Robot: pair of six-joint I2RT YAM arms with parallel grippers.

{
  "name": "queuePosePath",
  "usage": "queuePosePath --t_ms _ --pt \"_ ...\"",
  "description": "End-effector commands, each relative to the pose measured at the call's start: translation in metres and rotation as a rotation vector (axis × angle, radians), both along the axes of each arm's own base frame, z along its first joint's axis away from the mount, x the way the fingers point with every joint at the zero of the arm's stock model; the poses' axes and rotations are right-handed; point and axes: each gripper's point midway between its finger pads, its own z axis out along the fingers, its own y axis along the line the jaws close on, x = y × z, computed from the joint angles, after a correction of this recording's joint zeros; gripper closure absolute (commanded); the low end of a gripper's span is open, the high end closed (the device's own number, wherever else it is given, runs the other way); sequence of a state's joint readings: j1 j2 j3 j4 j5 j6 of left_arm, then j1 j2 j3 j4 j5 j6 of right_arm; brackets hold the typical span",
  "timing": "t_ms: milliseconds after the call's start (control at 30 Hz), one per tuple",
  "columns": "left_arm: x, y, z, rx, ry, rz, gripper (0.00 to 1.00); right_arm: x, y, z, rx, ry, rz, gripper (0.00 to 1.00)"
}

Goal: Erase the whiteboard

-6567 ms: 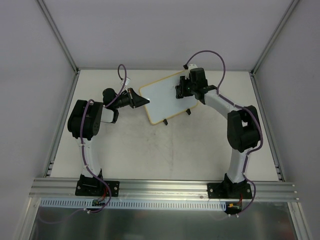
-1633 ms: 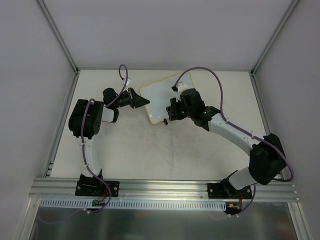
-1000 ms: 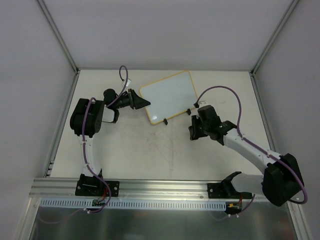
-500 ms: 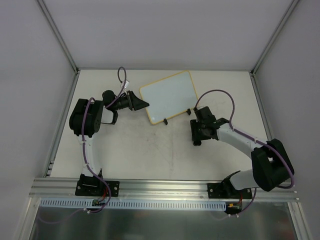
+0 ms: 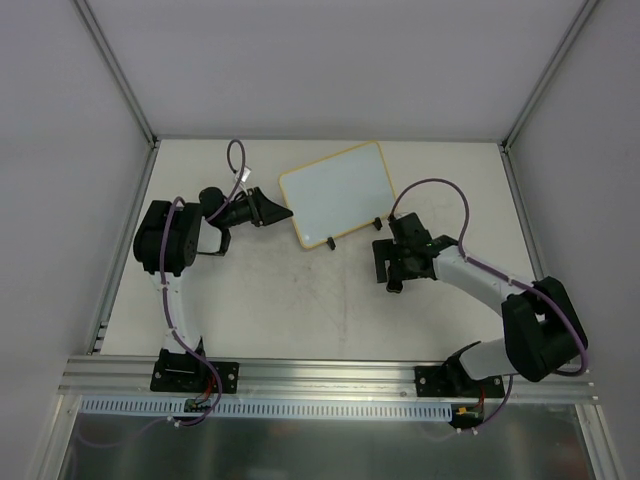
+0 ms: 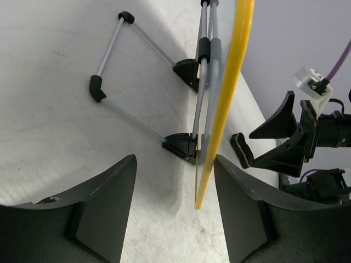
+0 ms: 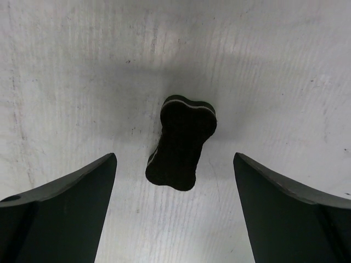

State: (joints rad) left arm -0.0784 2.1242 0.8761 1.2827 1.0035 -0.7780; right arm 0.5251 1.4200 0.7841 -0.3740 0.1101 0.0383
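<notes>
The whiteboard (image 5: 335, 190) lies tilted at the back middle of the table, its white face blank. In the left wrist view I see it edge-on as a yellow rim (image 6: 227, 93) with its black clip feet (image 6: 181, 145). My left gripper (image 5: 280, 213) is open at the board's left corner, and the rim's end sits between the fingers (image 6: 104, 203) without touching them. My right gripper (image 7: 174, 159) stands wide open over the black eraser (image 7: 181, 142), which lies loose on the table (image 5: 395, 287) in front of the board.
A wire stand (image 6: 109, 82) with black corner pieces is folded out behind the board. My right arm (image 5: 480, 280) stretches across the right half of the table. Grey walls and metal rails (image 5: 320, 375) bound the table.
My right gripper has opened wide and let go of the eraser, which now lies on the table. My left gripper has drawn back a little from the board's corner.
</notes>
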Motion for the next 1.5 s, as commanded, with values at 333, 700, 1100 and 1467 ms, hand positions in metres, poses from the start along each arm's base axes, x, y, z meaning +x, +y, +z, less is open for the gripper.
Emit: queuePosePath --t_ms 333,700,1100,1467 --pt "-0.027 0.012 0.121 -0.054 -0.488 0.041 0.4 0.023 -0.006 0.087 0.091 -0.304 -0.024 0.08" --pt "-0.075 0.037 0.128 0.039 -0.27 0.282 0.39 0.014 -0.009 0.146 0.261 -0.595 0.013 0.01" --pt "-0.121 0.069 0.102 0.227 -0.053 0.454 0.01 0.001 -0.014 0.148 0.336 -0.733 0.019 0.01" --pt "-0.151 0.081 0.076 0.273 -0.098 0.505 0.01 0.001 -0.006 0.139 0.364 -0.728 0.051 0.01"
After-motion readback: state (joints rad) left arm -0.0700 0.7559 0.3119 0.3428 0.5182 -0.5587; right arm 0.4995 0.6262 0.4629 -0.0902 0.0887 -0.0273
